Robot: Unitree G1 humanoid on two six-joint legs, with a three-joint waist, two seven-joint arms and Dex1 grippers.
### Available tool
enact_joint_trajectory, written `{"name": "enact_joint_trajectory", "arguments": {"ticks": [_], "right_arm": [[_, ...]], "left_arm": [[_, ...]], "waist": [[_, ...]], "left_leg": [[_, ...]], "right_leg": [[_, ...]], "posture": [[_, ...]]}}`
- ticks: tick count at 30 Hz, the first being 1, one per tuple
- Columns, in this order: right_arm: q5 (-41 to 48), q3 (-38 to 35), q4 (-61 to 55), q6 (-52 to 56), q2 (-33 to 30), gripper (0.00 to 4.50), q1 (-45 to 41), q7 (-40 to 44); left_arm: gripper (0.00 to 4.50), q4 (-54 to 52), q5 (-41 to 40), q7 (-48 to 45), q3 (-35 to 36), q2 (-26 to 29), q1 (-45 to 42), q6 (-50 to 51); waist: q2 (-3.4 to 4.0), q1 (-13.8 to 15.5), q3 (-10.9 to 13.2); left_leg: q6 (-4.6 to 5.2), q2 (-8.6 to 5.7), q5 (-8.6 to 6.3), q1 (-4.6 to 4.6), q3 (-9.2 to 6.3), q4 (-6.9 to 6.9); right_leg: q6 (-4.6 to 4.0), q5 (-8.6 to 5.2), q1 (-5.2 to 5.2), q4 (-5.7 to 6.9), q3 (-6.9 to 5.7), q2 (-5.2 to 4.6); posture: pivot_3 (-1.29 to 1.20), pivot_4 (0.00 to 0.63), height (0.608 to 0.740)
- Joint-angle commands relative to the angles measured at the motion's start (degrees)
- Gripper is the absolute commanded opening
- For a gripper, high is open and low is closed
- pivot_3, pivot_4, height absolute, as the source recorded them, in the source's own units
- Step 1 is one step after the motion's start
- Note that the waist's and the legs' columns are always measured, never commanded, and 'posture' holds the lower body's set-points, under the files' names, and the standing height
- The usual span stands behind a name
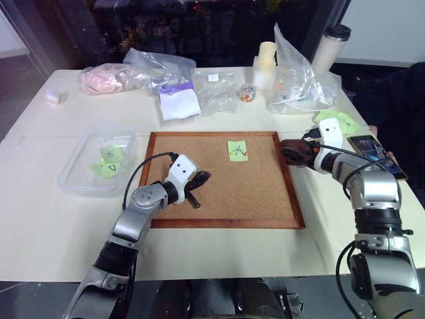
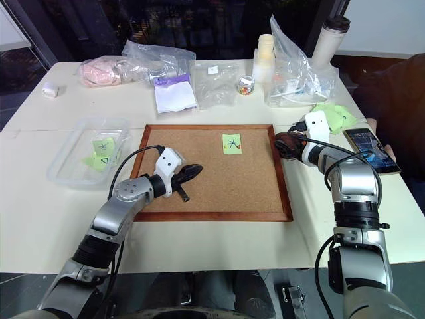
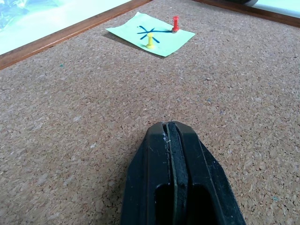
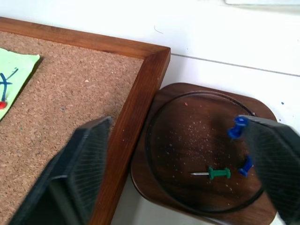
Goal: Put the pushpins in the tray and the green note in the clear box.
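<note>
Right pincer (image 4: 178,154) gapes empty over the tray (image 4: 187,206), left pincer (image 3: 176,154) shut empty above the cork board (image 1: 259,193) on a white table (image 1: 53,199)

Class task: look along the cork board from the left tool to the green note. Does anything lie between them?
Nothing visible does. Bare cork board runs from the shut left tool to the green note. The note is held down by a red pushpin and a yellow pushpin, which must come out first.
</note>
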Motion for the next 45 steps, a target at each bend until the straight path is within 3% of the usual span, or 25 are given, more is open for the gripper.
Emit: {"name": "enact_joint_trajectory", "arguments": {"ticks": [1, 12, 19, 24, 27, 30, 45], "right_arm": [[0.9, -0.5, -1.4, -1.1, -0.8, 4.43, -1.3, 0.0], [1.7, 1.2, -1.1, -0.7, 1.1, 4.43, 0.2, 0.0], [4.2, 3.0, -10.4, 2.9, 0.1, 4.43, -0.2, 2.1], [5.5, 6.4, -18.0, 6.5, 2.7, 4.43, 0.9, 1.4], [5.3, 8.7, -19.1, 6.5, 5.9, 3.55, 1.2, 0.0], [4.4, 10.2, -18.2, 6.4, 7.0, 2.09, 0.7, -1.1], [2.1, 14.2, -6.9, -0.3, 8.9, 2.09, -2.9, 0.5]], "left_arm": [[0.00, 2.3, 1.1, -1.1, -2.0, 0.4, 1.5, 1.5], [0.00, 2.4, 1.2, -1.2, -1.9, 0.3, 1.0, 1.5], [0.00, 2.4, 1.2, -1.2, -1.6, 0.4, 1.2, 1.6], [0.00, 2.4, 1.1, -1.2, -1.5, 0.5, 1.4, 1.6], [0.00, 2.4, 1.1, -1.2, -1.4, 0.5, 1.4, 1.7], [0.00, 2.3, 1.1, -1.3, -1.4, 0.6, 1.4, 1.7], [0.00, 0.2, 1.1, -0.9, -1.1, 1.3, 2.9, 2.5]], "waist": [[0.00, 0.0, 0.0], [0.00, 0.1, 0.0], [0.00, 0.1, 0.0], [0.00, 0.1, 0.0], [0.00, 0.1, 0.0], [0.00, 0.1, 0.0], [-0.01, -0.1, 0.0]], "left_leg": [[0.00, 0.00, 0.00, 0.00, 0.00, 0.00], [0.01, 0.01, -0.01, -0.01, 0.00, -0.01], [0.01, 0.02, -0.01, -0.03, -0.05, -0.01], [0.02, 0.04, -0.01, -0.03, -0.11, -0.02], [0.03, 0.04, -0.02, -0.03, -0.12, -0.02], [0.03, 0.04, -0.02, -0.06, -0.11, -0.02], [0.04, 0.06, -0.02, -0.12, -0.08, -0.15]], "right_leg": [[0.00, 0.00, 0.00, 0.00, 0.00, 0.00], [0.00, 0.00, -0.01, -0.02, 0.00, 0.00], [0.00, 0.00, -0.03, -0.02, 0.01, 0.00], [0.00, 0.00, -0.03, -0.02, 0.00, 0.00], [0.00, 0.00, -0.03, -0.03, 0.00, 0.01], [-0.01, 0.00, -0.06, -0.03, 0.00, 0.00], [-0.01, -0.01, -0.16, -0.12, 0.00, 0.04]], "posture": [[0.00, 0.150, 0.740], [0.00, 0.150, 0.740], [0.00, 0.150, 0.740], [0.00, 0.150, 0.740], [0.00, 0.150, 0.740], [0.00, 0.150, 0.740], [0.00, 0.150, 0.740]]}}
